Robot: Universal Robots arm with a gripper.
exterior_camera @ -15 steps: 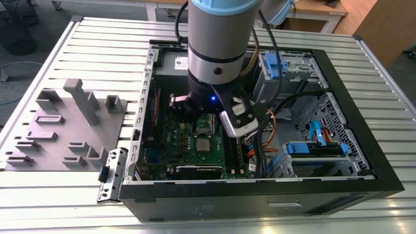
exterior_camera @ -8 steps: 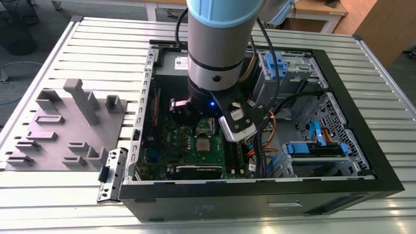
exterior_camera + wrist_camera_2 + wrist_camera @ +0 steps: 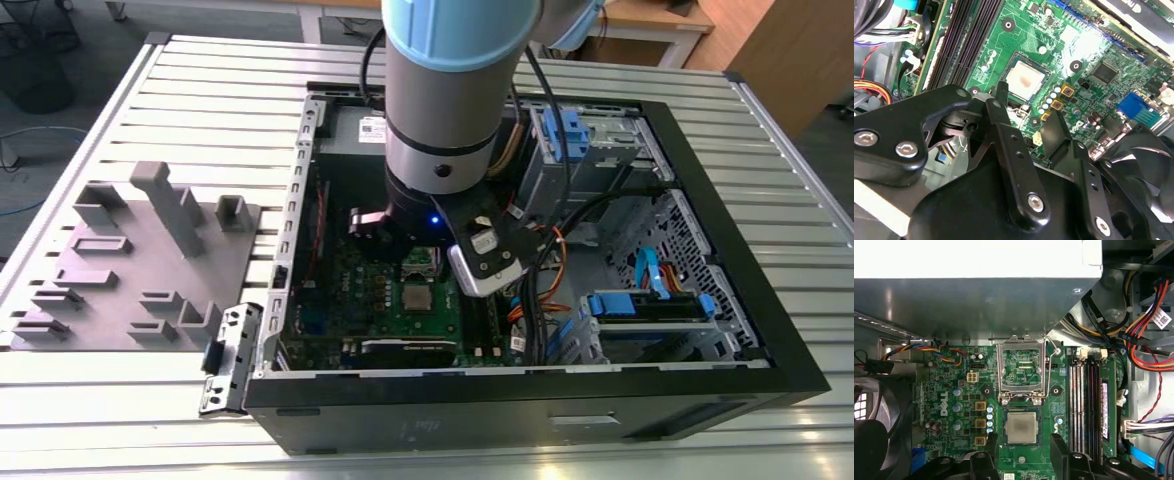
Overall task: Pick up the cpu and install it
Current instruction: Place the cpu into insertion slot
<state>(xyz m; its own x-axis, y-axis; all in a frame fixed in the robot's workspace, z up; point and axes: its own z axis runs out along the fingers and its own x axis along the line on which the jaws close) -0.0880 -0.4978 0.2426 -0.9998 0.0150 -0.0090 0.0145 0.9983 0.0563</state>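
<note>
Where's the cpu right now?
In the first wrist view the cpu lies in the motherboard socket, between the raised socket frame and the open tool.

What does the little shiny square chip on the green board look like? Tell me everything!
The cpu is a small, flat square with a silvery-grey metal top and a faint brownish smudge in the middle. It lies flat in its socket on the green motherboard, next to the long dark memory slots. The socket's metal frame is swung open, so nothing covers it. The open gripper hangs close above, one finger at either side, and does not seem to touch it.
</note>
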